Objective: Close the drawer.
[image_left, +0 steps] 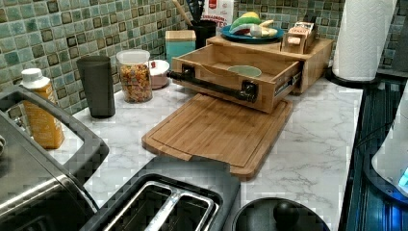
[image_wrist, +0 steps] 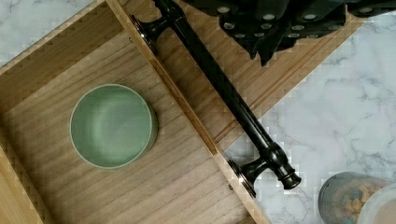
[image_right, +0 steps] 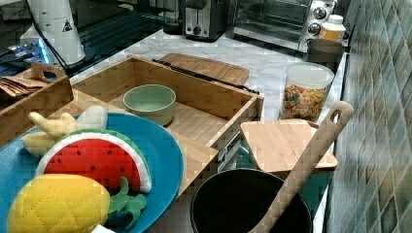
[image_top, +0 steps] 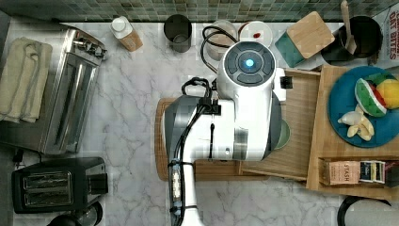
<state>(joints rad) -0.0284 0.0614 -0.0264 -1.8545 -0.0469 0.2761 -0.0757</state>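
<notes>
Black claw (image_wrist: 271, 35) parts fill your wrist view; whether it's open or closed, you cannot tell. Below it the drawer (image_wrist: 116, 158) stands pulled out over the cutting board (image_left: 216, 130), its bar handle (image_wrist: 219, 88) running crosswise. Push squarely against that bar.

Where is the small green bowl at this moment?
The small pale green bowl stands inside the open light-wood drawer, on its floor, behind the long black bar handle in the left view.
</notes>
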